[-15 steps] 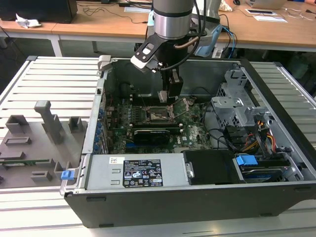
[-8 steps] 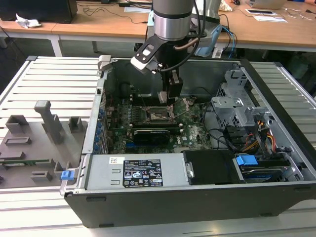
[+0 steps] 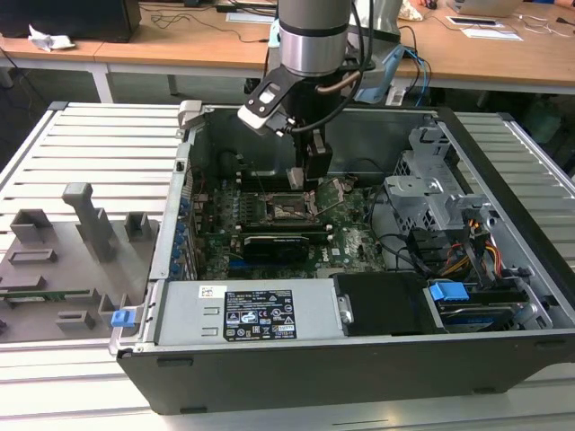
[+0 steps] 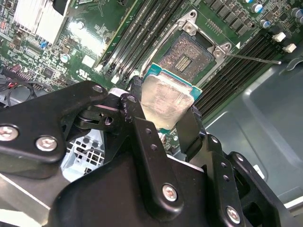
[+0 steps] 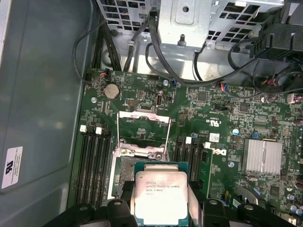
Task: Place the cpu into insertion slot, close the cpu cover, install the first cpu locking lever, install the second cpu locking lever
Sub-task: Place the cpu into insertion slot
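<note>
Two fingers (image 4: pixel 191 128) of the tool (image 4: pixel 163 111) pinch the cpu (image 4: pixel 165 97), metal top upward, near the insertion slot (image 4: pixel 187 56).

Illegible print on the cpu (image 5: pixel 161 196)

The cpu (image 5: pixel 158 195) has a dull silver-grey top and a green edge. The insertion slot (image 4: pixel 187 54) is dark with a silver rim, set in a green circuit board (image 5: pixel 222 109). The jaws are black. The surface (image 3: pixel 99 135) is pale grey, patterned in slats.
</note>
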You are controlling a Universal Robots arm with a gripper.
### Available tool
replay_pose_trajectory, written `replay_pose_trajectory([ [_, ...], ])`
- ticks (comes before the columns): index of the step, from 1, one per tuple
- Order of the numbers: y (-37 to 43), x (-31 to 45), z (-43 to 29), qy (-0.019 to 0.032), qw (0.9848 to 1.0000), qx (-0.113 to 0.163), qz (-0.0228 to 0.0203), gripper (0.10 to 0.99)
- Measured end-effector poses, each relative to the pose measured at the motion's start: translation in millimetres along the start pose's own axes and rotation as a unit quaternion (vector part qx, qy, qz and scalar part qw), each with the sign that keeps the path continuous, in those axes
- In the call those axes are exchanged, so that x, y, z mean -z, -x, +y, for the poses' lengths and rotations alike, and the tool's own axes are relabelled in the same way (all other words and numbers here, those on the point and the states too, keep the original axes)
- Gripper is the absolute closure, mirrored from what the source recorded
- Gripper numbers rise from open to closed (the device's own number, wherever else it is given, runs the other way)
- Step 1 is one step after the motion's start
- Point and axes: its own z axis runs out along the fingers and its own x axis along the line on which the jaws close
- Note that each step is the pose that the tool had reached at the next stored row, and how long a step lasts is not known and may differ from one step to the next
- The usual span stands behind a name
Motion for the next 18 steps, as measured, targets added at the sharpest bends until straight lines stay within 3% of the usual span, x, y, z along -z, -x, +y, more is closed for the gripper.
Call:
replay_pose_trajectory([
  [18,-0.4,-5.4,-3.9,0.0000,1.0000,-0.004,-0.0001,0.553],
])
